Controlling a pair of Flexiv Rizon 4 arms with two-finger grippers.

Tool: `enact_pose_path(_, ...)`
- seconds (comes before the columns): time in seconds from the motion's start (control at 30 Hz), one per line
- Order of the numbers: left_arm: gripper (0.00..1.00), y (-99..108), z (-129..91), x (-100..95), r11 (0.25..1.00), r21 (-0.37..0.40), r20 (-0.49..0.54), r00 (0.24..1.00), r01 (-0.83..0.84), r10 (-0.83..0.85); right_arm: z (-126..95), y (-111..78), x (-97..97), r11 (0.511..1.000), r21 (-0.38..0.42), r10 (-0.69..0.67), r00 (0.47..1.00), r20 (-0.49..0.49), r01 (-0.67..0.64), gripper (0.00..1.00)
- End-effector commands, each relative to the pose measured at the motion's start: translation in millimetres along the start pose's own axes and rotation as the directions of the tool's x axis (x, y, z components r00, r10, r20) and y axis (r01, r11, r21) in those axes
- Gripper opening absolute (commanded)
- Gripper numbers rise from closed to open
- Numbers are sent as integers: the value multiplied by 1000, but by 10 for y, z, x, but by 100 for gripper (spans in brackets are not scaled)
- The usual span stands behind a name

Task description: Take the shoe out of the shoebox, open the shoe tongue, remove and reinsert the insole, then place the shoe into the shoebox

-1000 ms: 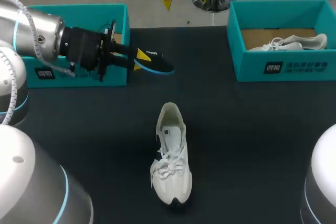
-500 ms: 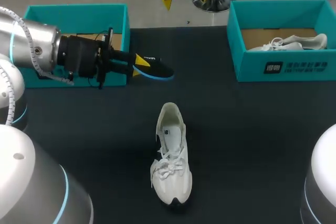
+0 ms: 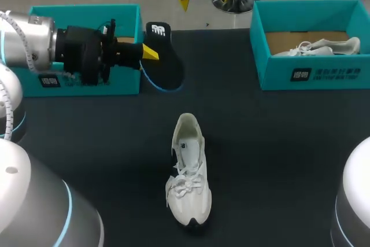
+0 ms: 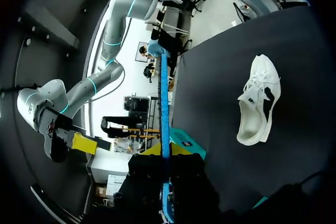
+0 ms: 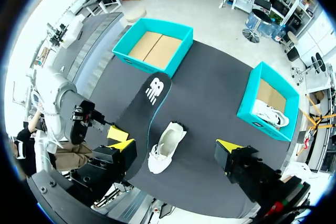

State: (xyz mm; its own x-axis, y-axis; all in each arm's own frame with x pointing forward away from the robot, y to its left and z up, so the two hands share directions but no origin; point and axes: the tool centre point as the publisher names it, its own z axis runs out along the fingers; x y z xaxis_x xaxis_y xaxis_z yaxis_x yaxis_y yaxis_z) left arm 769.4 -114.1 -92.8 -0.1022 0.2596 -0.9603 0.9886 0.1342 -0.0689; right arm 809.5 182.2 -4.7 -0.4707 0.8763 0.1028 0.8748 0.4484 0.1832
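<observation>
Left gripper (image 3: pixel 147 53) has pulled back toward the left shoebox (image 3: pixel 81 13) and rolled, so the black insole (image 3: pixel 167 67) now shows its printed face instead of being nearly edge-on. Insole is out and reinsertion looks next. Fingers are narrow, pinching the insole. White shoe (image 3: pixel 188 172) sits mid-table. Right gripper (image 5: pixel 173 142) hangs wide, empty.

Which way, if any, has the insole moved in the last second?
Yes. Held in the left gripper, the insole has swung from edge-on to face-up, its end now nearer the left box's far corner.
</observation>
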Motion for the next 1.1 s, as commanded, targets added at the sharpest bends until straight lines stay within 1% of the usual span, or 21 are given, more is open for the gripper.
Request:
enact_pose_path(0.03,0,-104,2,112,961,-99,149,951,-259,272,-1,13,0,1000,3,1,1000,0,-1,100)
enact_pose_path(0.23,0,-87,118,194,938,-97,169,924,-332,344,-1,13,0,1000,3,1,1000,0,-1,100)
enact_pose_path(0.37,0,-30,162,208,929,-95,191,910,-357,369,-1,13,0,1000,3,1,1000,0,-1,100)
enact_pose_path(0.47,0,16,175,205,921,-90,186,902,-379,389,-1,13,0,1000,3,1,1000,0,-1,100)
enact_pose_path(0.67,0,162,154,210,920,-86,174,904,-382,392,-1,13,0,1000,3,1,1000,0,-1,100)
enact_pose_path(0.77,0,263,145,200,920,-94,176,903,-381,392,-1,13,0,1000,3,1,1000,0,-1,100)
enact_pose_path(0.83,0,355,180,190,916,-84,166,901,-392,401,-1,13,0,1000,3,1,1000,0,-1,100)
enact_pose_path(0.93,0,494,226,135,906,-80,155,893,-415,423,-1,13,0,1000,3,1,1000,0,-1,100)
enact_pose_path(1.0,0,552,252,88,900,-79,151,887,-429,436,-1,13,0,1000,3,1,1000,0,-1,100)
enact_pose_path(1.07,0,601,290,59,894,-70,115,886,-443,448,-1,13,0,1000,3,1,1000,0,-1,100)
enact_pose_path(1.1,0,614,288,46,897,-80,101,892,-434,440,-1,13,0,1000,3,1,1000,0,-1,100)
